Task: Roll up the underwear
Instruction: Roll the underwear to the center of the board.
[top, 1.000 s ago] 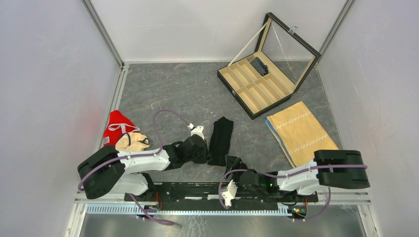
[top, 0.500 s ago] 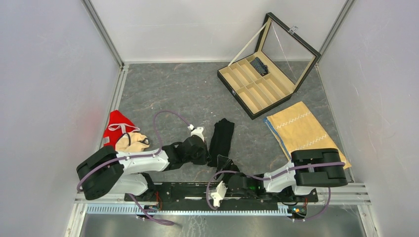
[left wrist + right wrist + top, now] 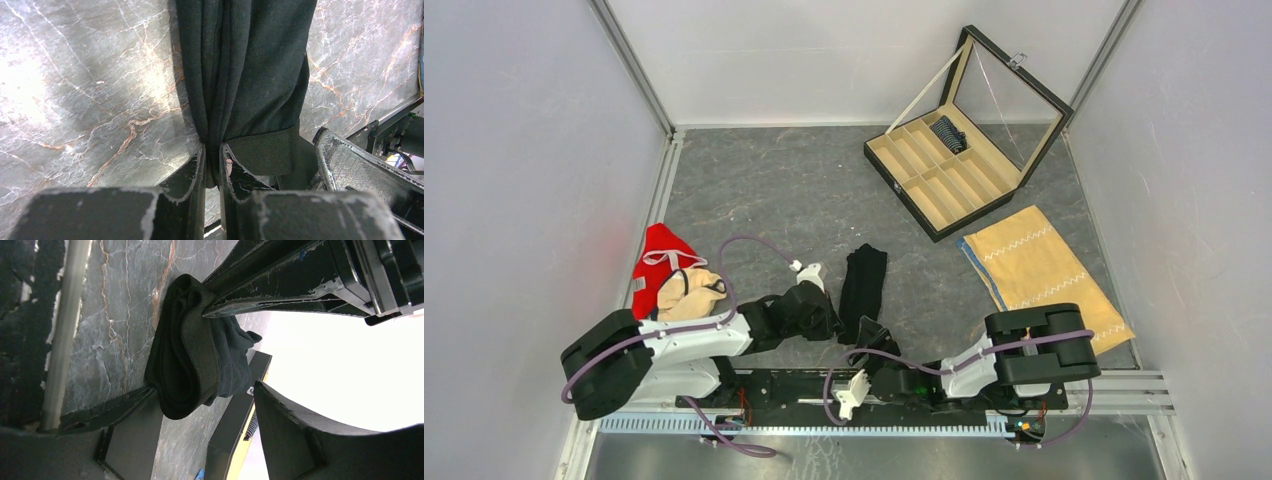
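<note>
The plain black underwear (image 3: 862,283) lies as a long folded strip on the table in front of the arms. My left gripper (image 3: 834,324) is shut on a fold at its near end; in the left wrist view the fingers (image 3: 197,167) pinch the fabric (image 3: 245,75) beside the waistband (image 3: 265,155). My right gripper (image 3: 870,336) is open at the same near end; in the right wrist view its lower finger (image 3: 107,412) touches the looped underwear end (image 3: 187,350), the other finger apart. The navy striped underwear (image 3: 947,132) lies rolled in the box.
An open compartment box (image 3: 902,188) with a raised glass lid stands at the back right. A tan cloth with white zigzag stitching (image 3: 1034,265) lies right of the underwear. A red and beige cloth pile (image 3: 669,268) lies at the left.
Both arms have shifted a little. The black underwear has been dragged a little left with the left gripper. The right gripper has come in at its near end.
</note>
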{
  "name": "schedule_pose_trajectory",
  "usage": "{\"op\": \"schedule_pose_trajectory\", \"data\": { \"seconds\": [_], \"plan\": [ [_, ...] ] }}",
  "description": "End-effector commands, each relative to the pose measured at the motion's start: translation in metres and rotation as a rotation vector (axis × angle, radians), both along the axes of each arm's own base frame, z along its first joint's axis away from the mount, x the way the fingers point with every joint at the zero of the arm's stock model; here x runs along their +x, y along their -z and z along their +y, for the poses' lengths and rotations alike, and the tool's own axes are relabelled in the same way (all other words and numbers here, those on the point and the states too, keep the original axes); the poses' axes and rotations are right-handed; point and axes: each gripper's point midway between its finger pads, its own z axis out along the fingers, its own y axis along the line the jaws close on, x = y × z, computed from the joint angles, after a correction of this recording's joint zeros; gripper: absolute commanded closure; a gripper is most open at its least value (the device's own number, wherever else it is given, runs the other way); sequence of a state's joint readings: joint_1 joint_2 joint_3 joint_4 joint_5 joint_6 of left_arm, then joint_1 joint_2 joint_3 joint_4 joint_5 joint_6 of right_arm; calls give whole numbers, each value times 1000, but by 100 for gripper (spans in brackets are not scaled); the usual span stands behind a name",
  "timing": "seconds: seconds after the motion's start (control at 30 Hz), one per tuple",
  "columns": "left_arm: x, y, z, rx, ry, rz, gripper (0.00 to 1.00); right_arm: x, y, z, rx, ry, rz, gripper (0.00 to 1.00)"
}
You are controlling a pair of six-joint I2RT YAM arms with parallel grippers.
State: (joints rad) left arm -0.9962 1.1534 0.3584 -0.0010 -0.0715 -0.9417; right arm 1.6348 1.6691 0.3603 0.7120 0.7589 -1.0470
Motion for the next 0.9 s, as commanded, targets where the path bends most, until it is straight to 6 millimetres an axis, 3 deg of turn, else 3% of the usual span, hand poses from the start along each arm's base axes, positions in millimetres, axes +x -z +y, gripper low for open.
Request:
{"op": "schedule_pose_trajectory", "data": {
  "seconds": [0.0,0.17,0.37,0.57,0.73,0.87],
  "plan": [
    [-7,5,8,14,-31,45,98,-7,13,3,20,13,52,28],
    [-8,5,8,5,-35,47,98,-9,14,8,39,5,67,34],
    [-9,5,7,-4,-38,49,98,-7,13,6,71,14,62,64],
    [-8,-2,6,-32,-37,30,97,-2,9,-5,101,60,55,84],
    [-2,-22,6,-82,-49,-33,73,-1,8,-7,118,72,97,99],
    [11,-52,15,-83,-93,-122,51,-1,5,-11,148,67,154,100]
  ]
}}
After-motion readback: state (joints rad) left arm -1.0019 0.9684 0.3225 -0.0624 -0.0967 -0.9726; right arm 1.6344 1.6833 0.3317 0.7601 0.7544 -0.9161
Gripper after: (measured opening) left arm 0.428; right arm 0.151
